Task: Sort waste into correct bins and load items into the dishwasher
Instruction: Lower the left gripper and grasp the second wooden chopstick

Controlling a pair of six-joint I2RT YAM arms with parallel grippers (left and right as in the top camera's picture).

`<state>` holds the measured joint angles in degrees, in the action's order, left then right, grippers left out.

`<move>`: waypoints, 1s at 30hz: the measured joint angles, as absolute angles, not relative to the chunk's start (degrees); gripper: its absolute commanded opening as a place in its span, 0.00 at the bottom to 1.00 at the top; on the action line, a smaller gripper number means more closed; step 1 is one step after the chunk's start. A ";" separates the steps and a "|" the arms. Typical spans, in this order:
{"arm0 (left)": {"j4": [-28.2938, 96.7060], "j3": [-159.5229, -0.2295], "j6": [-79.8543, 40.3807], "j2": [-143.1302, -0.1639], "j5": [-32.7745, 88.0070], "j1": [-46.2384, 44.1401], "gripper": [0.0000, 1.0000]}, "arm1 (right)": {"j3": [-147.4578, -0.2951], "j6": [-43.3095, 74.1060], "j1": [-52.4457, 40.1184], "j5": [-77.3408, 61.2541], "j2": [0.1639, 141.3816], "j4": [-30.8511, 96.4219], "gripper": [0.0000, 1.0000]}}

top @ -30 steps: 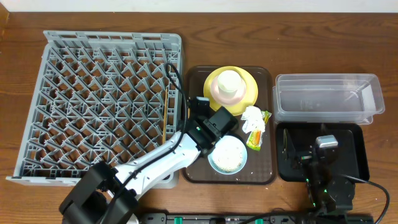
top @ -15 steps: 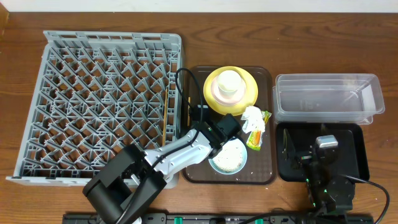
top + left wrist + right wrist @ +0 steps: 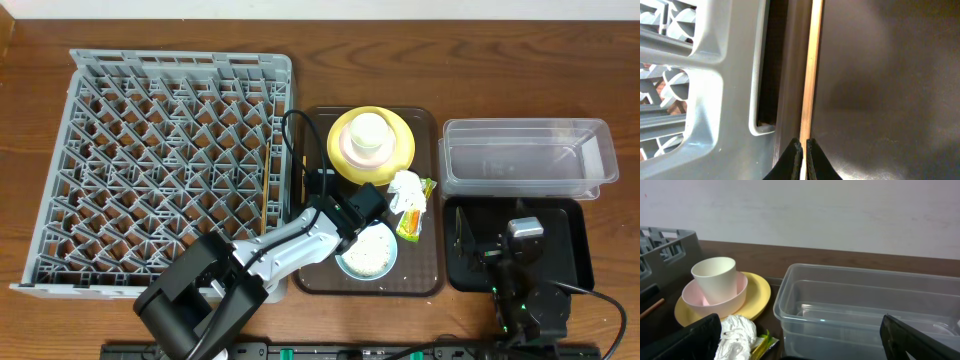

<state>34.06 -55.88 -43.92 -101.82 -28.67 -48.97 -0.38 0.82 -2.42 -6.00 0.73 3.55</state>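
Note:
My left gripper [image 3: 803,145] is shut just above a thin wooden chopstick [image 3: 810,75] that lies along the left edge of the brown tray, beside the grey dish rack [image 3: 160,160]. In the overhead view the left gripper [image 3: 322,192] is low over that edge. The cream cup [image 3: 368,130] stands in the pinkish bowl [image 3: 352,152] on the yellow plate [image 3: 400,140]. The light blue bowl [image 3: 366,250] holds whitish scraps. The white tissue [image 3: 407,190] and snack wrapper [image 3: 412,222] lie on the tray. My right gripper [image 3: 800,345] is open and empty over the black tub [image 3: 570,250].
The clear tub [image 3: 525,155] sits behind the black tub at the right. The brown tray [image 3: 425,275] lies between the rack and the tubs. A wooden stick [image 3: 264,215] shows at the rack's right edge. A black cable [image 3: 290,130] loops over the rack's corner.
The left arm has swung and its gripper has come down at the tray's left edge. It has held still for the last half second. The right arm has not moved.

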 measured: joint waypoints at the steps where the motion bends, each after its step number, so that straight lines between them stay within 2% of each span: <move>1: 34.00 -55.77 -43.92 -101.82 -28.67 -48.97 0.08 | -0.38 0.82 -2.42 -6.00 0.73 3.55 0.99; 9: 33.69 -55.13 -43.92 -101.86 -28.67 -48.97 0.07 | -0.38 0.82 -2.42 -6.00 0.73 3.55 0.99; 21: 30.74 -52.58 -43.94 -101.91 -28.64 -48.97 0.13 | -0.40 0.82 -2.42 -6.00 0.73 3.55 0.99; 23: 30.55 -52.58 -43.94 -101.91 -28.58 -48.97 0.17 | -0.40 0.82 -2.42 -6.00 0.73 3.55 0.99; 30: 30.00 -52.56 -43.94 -101.91 -26.44 -48.95 0.17 | -0.40 0.82 -2.42 -6.00 0.73 3.55 0.99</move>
<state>30.00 -52.56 -43.94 -101.91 -26.44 -48.95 -0.40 0.82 -2.42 -6.00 0.73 3.55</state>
